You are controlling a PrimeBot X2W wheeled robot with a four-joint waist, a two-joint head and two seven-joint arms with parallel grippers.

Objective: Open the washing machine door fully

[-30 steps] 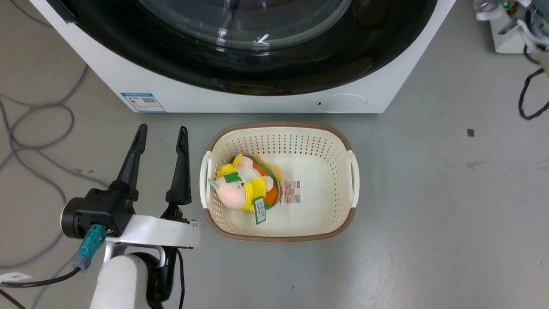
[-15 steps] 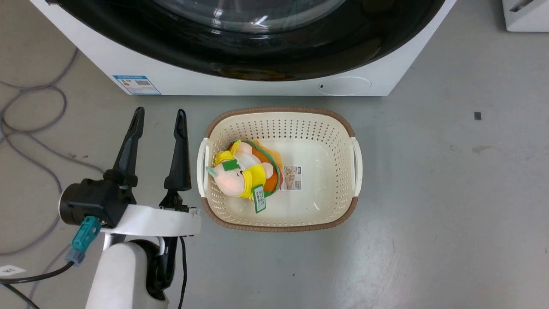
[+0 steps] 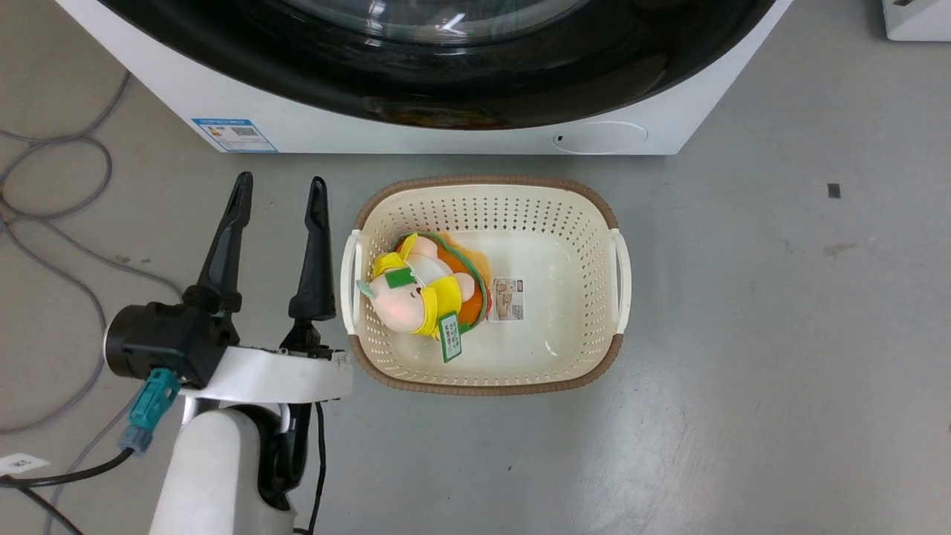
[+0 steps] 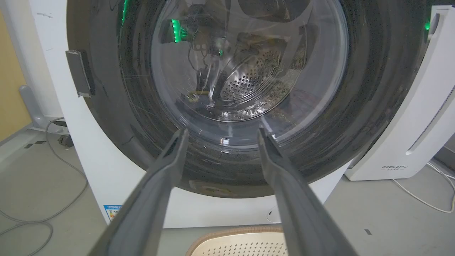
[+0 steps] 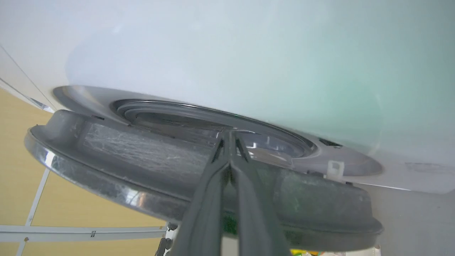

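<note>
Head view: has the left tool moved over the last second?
No. The whole picture shifted, so the camera moved. Against the basket, the left tool sits the same: tips level with its far rim, just left of its side handle.

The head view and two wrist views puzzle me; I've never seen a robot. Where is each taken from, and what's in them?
The head view looks down from the robot's head: a washing machine with its black door, and on the floor a basket holding a plush toy. The dark tongs at lower left are the left gripper, open, holding nothing. The left wrist view looks along those fingers at the door's glass. The right wrist view looks along the right gripper, fingers shut together, at the door's edge standing off the machine's white front, so it seems ajar.
</note>
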